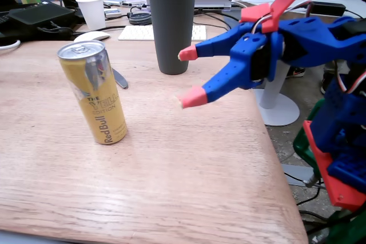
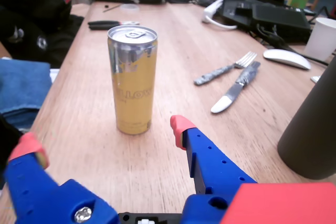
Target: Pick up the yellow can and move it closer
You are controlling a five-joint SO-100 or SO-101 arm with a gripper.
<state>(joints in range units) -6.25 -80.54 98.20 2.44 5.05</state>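
Note:
The yellow can (image 1: pixel 97 91) stands upright on the wooden table (image 1: pixel 171 187), left of centre in the fixed view, dark "Red Bull" lettering down its side. In the wrist view the yellow can (image 2: pixel 133 79) stands just ahead of the fingers, apart from them. My gripper (image 1: pixel 189 76) is blue with pink fingertips (image 1: pixel 191 96); it hovers to the right of the can, open, with nothing between its jaws. From the wrist camera, my gripper (image 2: pixel 104 139) shows both pink tips spread wide, the can in line with the gap.
A tall dark grey tumbler (image 1: pixel 171 27) stands behind the gripper, at the right edge as the tumbler (image 2: pixel 315 129) in the wrist view. A fork (image 2: pixel 226 68), a knife (image 2: pixel 236 86) and a mouse (image 2: pixel 287 58) lie beyond. Paper cups (image 1: pixel 92 11) and a keyboard (image 1: pixel 143 32) sit at the back. The table edge (image 1: pixel 280 164) runs right.

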